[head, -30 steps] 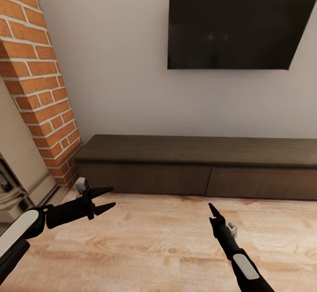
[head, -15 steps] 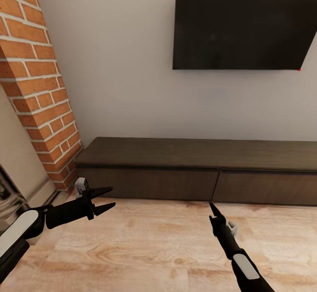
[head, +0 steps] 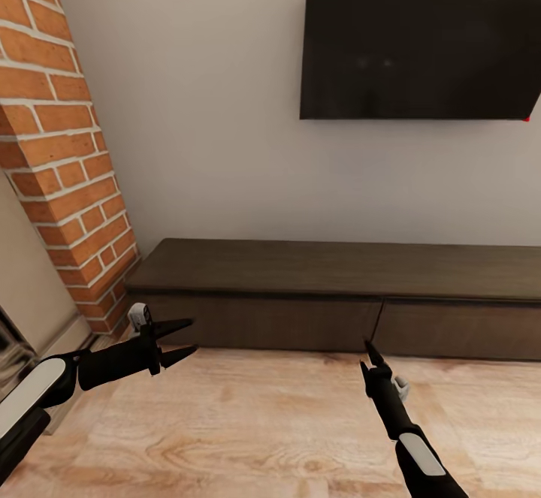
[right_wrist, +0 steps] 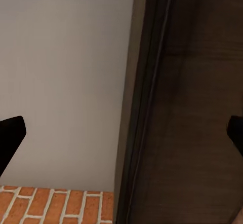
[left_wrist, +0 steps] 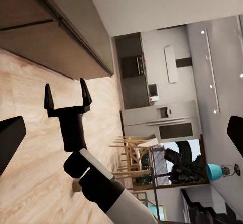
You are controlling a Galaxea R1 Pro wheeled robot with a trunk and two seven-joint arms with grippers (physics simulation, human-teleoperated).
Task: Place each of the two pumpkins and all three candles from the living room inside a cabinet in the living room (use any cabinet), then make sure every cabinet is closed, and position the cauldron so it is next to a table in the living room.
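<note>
Against the far wall, the cabinet [head: 338, 295] is seen as a long low dark-brown unit with two flat fronts, both flush and shut; the seam between them sits just beyond the right gripper [head: 367, 356]. Compared with a second ago, the whole head view has shifted: the cabinet and the TV [head: 421, 36] above it sit further right and slightly lower, and the brick column [head: 64, 152] reads larger. That is taken as camera and base motion toward the cabinet, not as motion of the furniture. Arm poses are held almost unchanged relative to the body.

Left gripper [head: 180, 338]: jaws spread wide, nothing held, hovering over the wood floor [head: 263, 423] short of the cabinet's left end. Right gripper: in the left wrist view [left_wrist: 65, 95] its two fingers are seen well apart with nothing between them. In the right wrist view the cabinet [right_wrist: 192, 102] is seen close ahead, with wall and brick beside it.

Judgement: an approach leg is under way, with both hands free, so a front is probably about to be pulled open. No handles are visible on the fronts, so a grip on an edge or the seam would be needed. Pumpkins and candles are judged not yet stowed from what is visible here; the closed fronts hide any contents.
</note>
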